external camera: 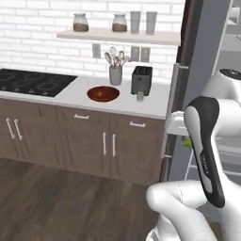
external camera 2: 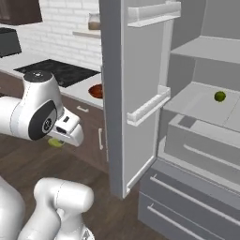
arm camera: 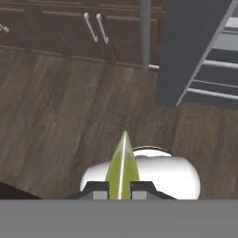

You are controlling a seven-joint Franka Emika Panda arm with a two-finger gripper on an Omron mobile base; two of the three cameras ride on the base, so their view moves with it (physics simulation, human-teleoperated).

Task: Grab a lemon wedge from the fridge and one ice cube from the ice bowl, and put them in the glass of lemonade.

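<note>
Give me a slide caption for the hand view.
Gripper shut on the lemon wedge, above the wooden floor.

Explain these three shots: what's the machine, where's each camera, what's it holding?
It is a white robot arm with dark joints on a mobile base, in a rendered kitchen. Two cameras ride on the base behind the arm, one to its left, one to its right; the third sits on the hand and looks along the gripper.

The white counter carries a reddish-brown wooden ice bowl, a grey utensil cup, a black toaster and a small clear glass of lemonade.

The tall grey fridge stands open; a small green round fruit lies on a shelf inside.

The gripper is shut on a yellow-green lemon wedge, above the wooden floor.
</note>
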